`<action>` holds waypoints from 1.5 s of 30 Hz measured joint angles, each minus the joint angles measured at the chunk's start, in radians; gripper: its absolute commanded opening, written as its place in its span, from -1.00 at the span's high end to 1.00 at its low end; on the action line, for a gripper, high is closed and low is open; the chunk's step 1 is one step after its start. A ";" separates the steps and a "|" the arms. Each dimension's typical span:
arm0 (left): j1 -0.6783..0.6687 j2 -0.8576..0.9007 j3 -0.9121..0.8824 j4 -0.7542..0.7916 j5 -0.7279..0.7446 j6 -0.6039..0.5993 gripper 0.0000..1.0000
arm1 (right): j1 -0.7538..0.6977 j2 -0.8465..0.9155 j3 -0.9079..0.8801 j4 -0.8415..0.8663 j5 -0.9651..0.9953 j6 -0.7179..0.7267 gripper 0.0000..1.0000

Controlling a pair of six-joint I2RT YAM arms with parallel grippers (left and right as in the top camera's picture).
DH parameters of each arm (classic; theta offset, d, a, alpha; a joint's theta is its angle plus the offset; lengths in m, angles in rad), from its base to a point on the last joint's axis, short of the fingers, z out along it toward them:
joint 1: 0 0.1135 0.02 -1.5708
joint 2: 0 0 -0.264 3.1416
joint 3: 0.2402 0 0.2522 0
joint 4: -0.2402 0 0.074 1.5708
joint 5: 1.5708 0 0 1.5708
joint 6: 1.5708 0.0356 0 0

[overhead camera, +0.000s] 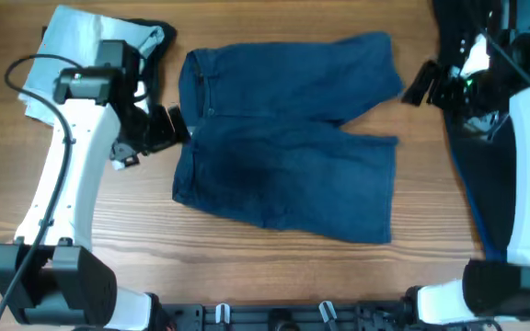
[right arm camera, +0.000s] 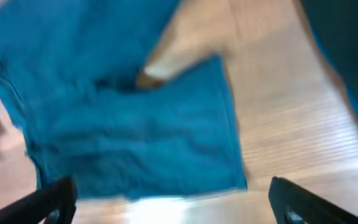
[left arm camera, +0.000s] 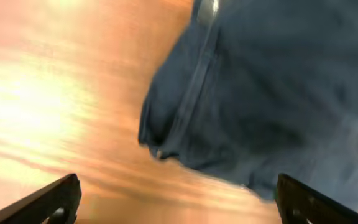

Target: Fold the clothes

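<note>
A pair of navy-blue shorts [overhead camera: 283, 156] lies spread flat in the middle of the wooden counter [overhead camera: 247, 267]. The waistband faces the left edge and both legs point toward the right edge. The leg nearer the far edge angles away from the other, so a wedge of bare wood shows between their hems.

The left hand [overhead camera: 159, 129] sits just beside the waistband, on the side toward the left edge. In the left wrist view its fingers [left arm camera: 55, 199] stand wide apart with nothing between them, and a bunched corner of the waistband lies ahead of them.

The right hand [overhead camera: 421, 85] hangs near the hem of the far leg, toward the right edge. In the right wrist view its two fingers are likewise spread and empty, looking down on the legs of the shorts.

In the far left corner a pale blue folded garment [overhead camera: 67, 41] lies with a black garment [overhead camera: 155, 35] beside it. Along the right edge a dark garment [overhead camera: 463, 156] lies partly under the right arm, with a strip of brighter blue cloth [overhead camera: 488, 234] toward its near end.
</note>
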 measured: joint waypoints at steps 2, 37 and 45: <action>-0.057 -0.001 -0.032 -0.011 0.004 -0.020 -0.97 | 0.054 -0.073 -0.069 -0.036 -0.003 0.039 -0.94; -0.287 0.007 -0.639 0.721 -0.288 -0.802 0.83 | 0.344 -0.267 -1.278 0.780 0.060 0.945 0.91; -0.288 0.007 -0.643 0.731 -0.277 -0.808 0.93 | 0.344 -0.233 -1.260 0.817 0.032 0.906 0.92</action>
